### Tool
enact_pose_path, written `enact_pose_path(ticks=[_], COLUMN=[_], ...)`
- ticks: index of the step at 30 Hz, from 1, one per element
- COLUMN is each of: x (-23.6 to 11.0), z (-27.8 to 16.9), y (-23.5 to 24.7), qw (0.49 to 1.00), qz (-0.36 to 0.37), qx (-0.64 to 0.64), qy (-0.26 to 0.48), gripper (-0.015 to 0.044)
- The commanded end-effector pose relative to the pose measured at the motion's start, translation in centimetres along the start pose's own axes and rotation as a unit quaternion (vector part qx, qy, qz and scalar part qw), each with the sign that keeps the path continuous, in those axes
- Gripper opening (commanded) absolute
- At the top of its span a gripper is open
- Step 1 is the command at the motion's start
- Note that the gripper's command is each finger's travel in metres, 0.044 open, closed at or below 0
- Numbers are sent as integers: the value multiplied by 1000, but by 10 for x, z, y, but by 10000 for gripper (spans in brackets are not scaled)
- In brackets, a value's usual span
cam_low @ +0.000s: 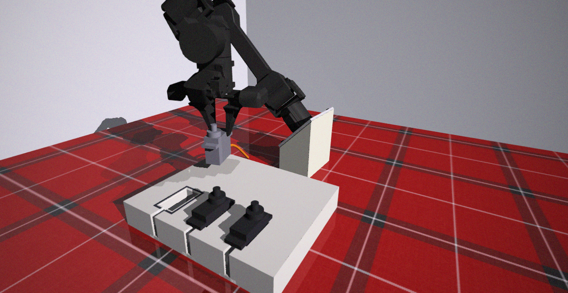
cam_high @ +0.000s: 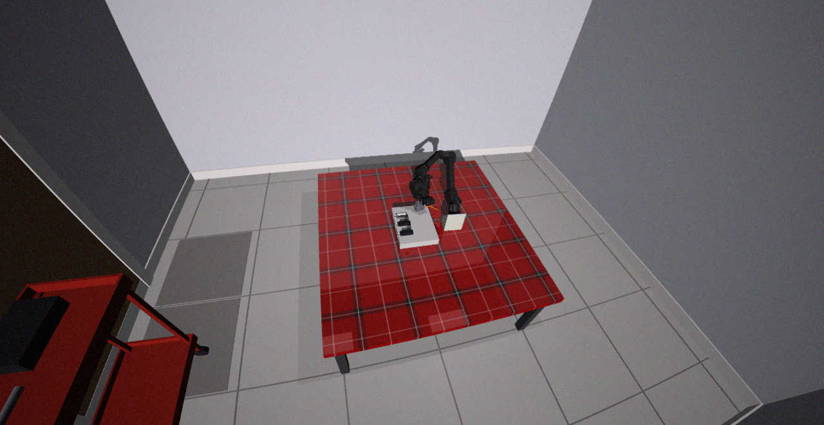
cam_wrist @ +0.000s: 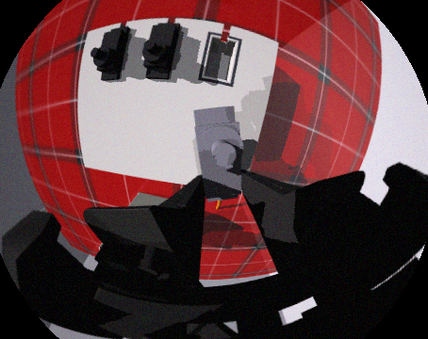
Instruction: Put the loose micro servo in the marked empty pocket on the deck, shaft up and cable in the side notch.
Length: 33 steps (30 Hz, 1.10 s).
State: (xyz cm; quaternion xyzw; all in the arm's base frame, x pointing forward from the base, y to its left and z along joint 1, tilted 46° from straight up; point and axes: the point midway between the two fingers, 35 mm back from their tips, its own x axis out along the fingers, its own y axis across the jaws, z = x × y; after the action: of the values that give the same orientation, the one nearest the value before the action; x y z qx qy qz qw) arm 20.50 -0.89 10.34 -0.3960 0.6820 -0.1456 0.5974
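Observation:
The loose grey micro servo (cam_high: 418, 206) (cam_low: 217, 151) (cam_wrist: 218, 137) is upright, its output shaft pointing up. My gripper (cam_low: 221, 129) (cam_wrist: 221, 177) is shut on its upper body at the cable end. The servo appears slightly above the rear of the white deck (cam_high: 420, 230) (cam_low: 258, 182) (cam_wrist: 129, 122). Its orange cable (cam_low: 240, 150) (cam_wrist: 218, 204) trails from the side away from the pocket. The marked pocket (cam_low: 179, 199) (cam_wrist: 214, 61) is empty, outlined in dark, with a side notch opening at the deck's edge. The servo's underside is hidden in the wrist view.
Two black servos (cam_low: 212, 208) (cam_low: 249, 226) (cam_wrist: 160, 52) (cam_wrist: 112, 54) sit in a row beside the pocket. A cream panel (cam_high: 454, 222) (cam_low: 321, 142) stands by the arm's base, beside the deck. The deck lies on a red plaid table top (cam_high: 403, 290) (cam_low: 416, 211).

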Motion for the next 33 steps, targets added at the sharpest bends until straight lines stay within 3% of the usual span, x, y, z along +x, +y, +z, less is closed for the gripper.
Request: enact_pose_path(ticks=[1,18,33], x=[-2,-3,-3], z=[18,37,37], y=[-3,5,5], qw=[1000,1000,969], qz=[1,1,0], qx=[0,-8,-247], qy=[-6,-6,-6], gripper=[0,0,0])
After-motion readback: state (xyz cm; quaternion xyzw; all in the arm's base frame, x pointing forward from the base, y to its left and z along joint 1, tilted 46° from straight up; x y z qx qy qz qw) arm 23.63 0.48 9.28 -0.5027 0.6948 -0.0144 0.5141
